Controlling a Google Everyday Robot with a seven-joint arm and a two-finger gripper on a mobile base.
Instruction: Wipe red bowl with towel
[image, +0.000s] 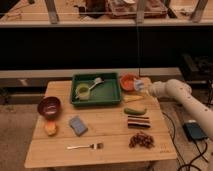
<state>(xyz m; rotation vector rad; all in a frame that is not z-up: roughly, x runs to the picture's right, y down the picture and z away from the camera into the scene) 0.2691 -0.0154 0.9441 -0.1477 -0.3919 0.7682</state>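
A red-orange bowl (128, 81) stands at the back right of the wooden table (110, 132), just right of the green tray (107, 93). My gripper (142, 88), on the white arm (172, 92) reaching in from the right, is shut on a small pale blue-white towel (138, 85). It holds the towel against the bowl's right rim. The towel hides the fingertips.
The tray holds a yellow-green cup (82, 91) and a brush (96, 81). A dark maroon bowl (49, 106), an orange fruit (50, 128), a blue sponge (78, 125) and a fork (85, 146) lie left and front. A green vegetable (135, 110), a dark bar (138, 121) and a brown pile (141, 140) lie below the arm.
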